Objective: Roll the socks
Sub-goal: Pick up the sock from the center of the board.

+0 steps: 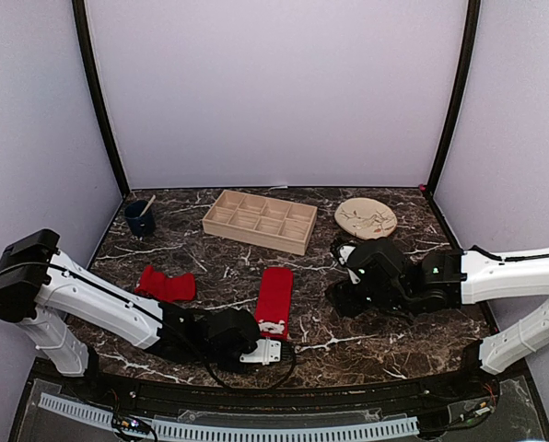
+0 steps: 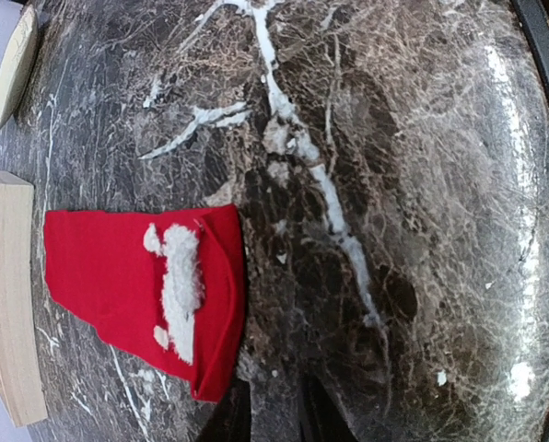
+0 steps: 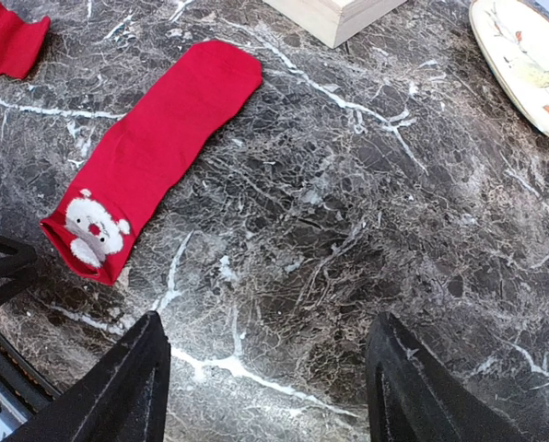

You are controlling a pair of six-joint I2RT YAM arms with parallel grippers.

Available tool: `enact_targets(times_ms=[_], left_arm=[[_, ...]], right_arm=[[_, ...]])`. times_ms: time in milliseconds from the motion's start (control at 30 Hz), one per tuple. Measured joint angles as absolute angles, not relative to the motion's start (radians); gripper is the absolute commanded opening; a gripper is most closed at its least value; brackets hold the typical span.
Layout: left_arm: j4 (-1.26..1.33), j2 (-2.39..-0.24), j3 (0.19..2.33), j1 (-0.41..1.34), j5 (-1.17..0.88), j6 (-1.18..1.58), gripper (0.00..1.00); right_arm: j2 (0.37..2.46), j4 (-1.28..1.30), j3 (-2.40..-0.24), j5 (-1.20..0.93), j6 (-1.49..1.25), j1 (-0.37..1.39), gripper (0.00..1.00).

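Observation:
Two red socks lie on the dark marble table. One sock point(image 1: 274, 296) point(image 3: 159, 138) lies flat and straight, with its white patch point(image 1: 273, 325) point(image 2: 180, 285) at the near end. The other sock point(image 1: 167, 284) point(image 3: 7, 41) sits crumpled to its left. My left gripper point(image 1: 271, 350) point(image 2: 274, 419) is low at the flat sock's near end; its jaws stand a narrow gap apart with only marble between them, and one finger point(image 2: 227, 419) is right beside the sock's corner. My right gripper point(image 1: 341, 293) point(image 3: 274, 387) hovers wide open over bare marble to the right of that sock.
A wooden compartment tray point(image 1: 261, 221) point(image 3: 334, 14) point(image 2: 7, 295) stands behind the socks. A beige plate point(image 1: 366, 218) point(image 3: 523, 64) lies at the back right. At the back left stands a dark blue cup point(image 1: 140, 219) with a spoon in it. Walls enclose the table.

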State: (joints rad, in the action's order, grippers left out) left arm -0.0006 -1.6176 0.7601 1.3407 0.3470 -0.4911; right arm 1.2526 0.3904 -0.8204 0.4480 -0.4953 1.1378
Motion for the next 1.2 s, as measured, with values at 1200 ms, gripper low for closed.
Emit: enact_targets(times_ms=[1200], left_arm=[[0.083, -1.715, 0.788, 1.219, 0.348, -0.585, 0.21]], right_arm=[[1.287, 0.381, -0.821, 0.391, -0.442, 1.09, 0.68]])
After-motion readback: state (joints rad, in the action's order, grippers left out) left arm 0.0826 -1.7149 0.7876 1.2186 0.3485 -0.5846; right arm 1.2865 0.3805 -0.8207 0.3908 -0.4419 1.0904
